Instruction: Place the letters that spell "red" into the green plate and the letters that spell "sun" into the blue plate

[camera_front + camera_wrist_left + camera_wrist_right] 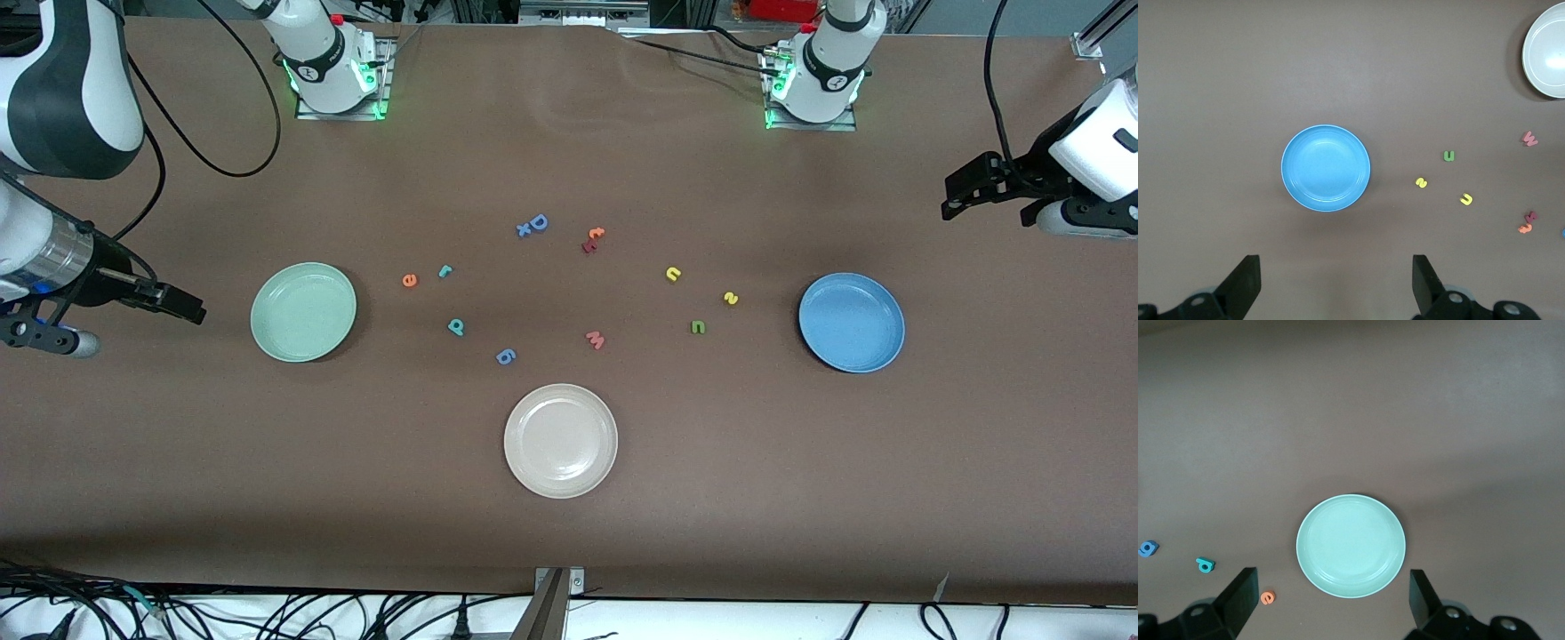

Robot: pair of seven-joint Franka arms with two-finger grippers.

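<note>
We see a matt brown table (pixel 800 462) that looks like cloth, three smooth plates with soft gloss, green plate (pixel 303 312), blue plate (pixel 852 322), cream plate (pixel 560 440), and small matt foam-like letters (pixel 409 280).

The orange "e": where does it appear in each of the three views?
Front view: orange "e" lies on the table between the green plate and the teal "r".
Left wrist view: not in it.
Right wrist view: at the lower edge, beside the green plate.
Shared landmark: the green plate.
</note>
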